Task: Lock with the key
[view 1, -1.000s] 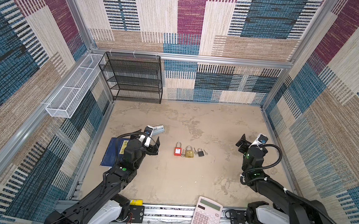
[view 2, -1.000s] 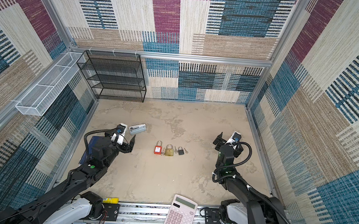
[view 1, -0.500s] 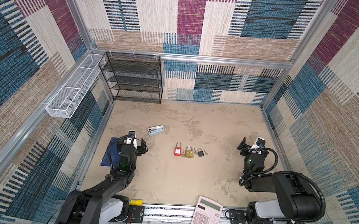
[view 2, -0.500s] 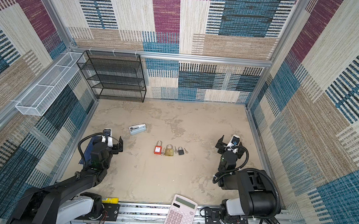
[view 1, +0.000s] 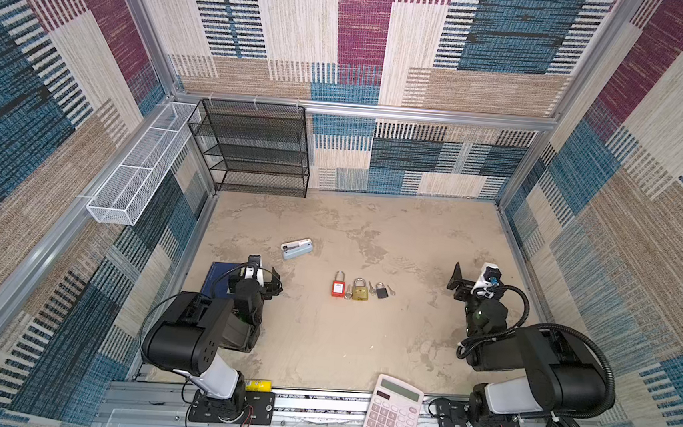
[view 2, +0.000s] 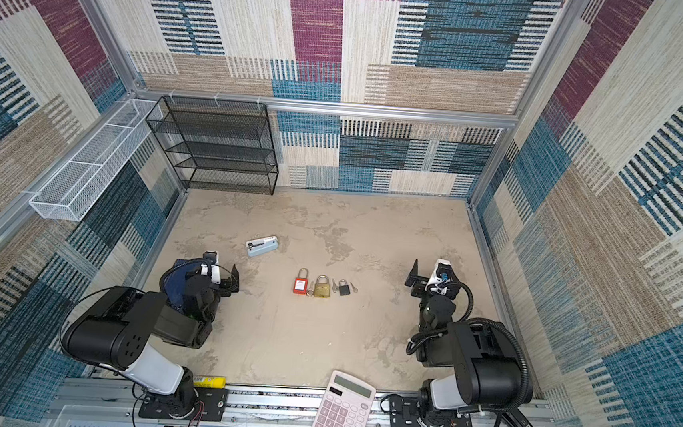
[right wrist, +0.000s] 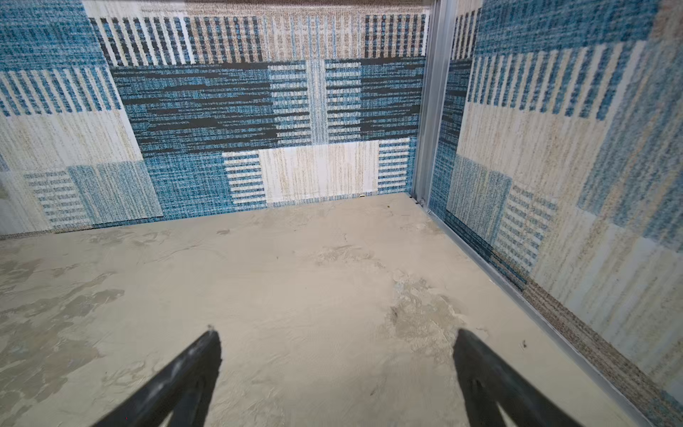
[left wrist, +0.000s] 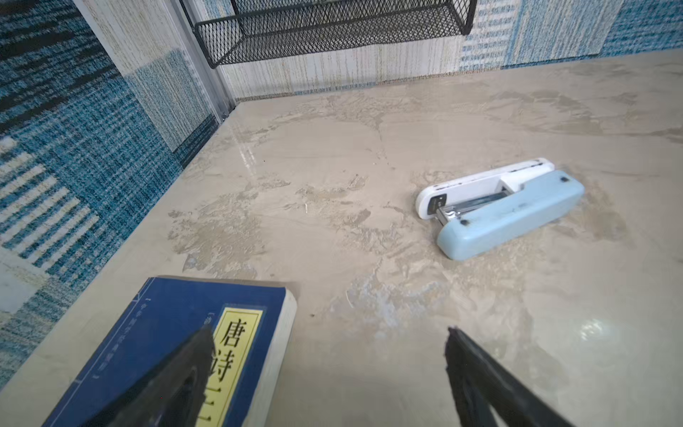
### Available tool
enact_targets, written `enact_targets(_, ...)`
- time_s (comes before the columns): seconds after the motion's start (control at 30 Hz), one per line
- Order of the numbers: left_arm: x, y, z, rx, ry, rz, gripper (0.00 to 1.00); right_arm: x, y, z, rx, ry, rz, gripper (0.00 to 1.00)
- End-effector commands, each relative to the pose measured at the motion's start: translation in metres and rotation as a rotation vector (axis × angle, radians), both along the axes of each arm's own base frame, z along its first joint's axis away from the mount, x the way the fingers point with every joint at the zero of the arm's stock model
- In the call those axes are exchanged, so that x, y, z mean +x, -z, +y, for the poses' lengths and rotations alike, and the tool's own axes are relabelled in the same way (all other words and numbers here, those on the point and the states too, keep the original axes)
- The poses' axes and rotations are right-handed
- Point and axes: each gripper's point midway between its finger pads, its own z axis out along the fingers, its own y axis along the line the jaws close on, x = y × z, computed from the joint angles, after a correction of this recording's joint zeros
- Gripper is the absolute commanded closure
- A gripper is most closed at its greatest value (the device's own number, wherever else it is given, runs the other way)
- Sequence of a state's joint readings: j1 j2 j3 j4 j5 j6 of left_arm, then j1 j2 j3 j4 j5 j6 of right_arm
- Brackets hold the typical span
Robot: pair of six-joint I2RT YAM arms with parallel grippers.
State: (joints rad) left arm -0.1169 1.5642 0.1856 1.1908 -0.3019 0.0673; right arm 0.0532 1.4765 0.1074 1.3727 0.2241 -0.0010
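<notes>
Evidently nothing is gripped yet: the left claw (left wrist: 329,332) and right claw (right wrist: 338,332) both gape wide and empty, parked at the sides of the surface (view 1: 321,346) (probably to leave the work unobstructed). The locks (view 1: 360,290) and keys (view 1: 371,287) lie in a row between the claws, well apart from each.
</notes>
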Motion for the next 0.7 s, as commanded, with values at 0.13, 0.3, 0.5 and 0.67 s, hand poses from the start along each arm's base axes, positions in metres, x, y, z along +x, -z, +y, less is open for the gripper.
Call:
enact_targets(0.13, 0.023, -0.021, -0.013, 0.012, 0.078, -0.03, 0.01, 0.02, 0.0, 0.006, -0.019, -0.031, 0.004, 0.01)
enact_targets(0.3, 0.036, -0.014, 0.008, -0.034, -0.027, 0.051, 0.01, 0.021, 0.002, 0.005, -0.007, -0.038, 0.021, 0.01)
enact_targets(0.5, 0.038, -0.013, 0.016, -0.059, -0.051, 0.062, 0.01, 0.021, 0.002, 0.004, -0.006, -0.038, 0.022, 0.01)
enact_targets(0.67, 0.038, -0.013, 0.016, -0.059, -0.052, 0.062, 0.01, 0.021, 0.002, 0.004, -0.005, -0.039, 0.022, 0.01)
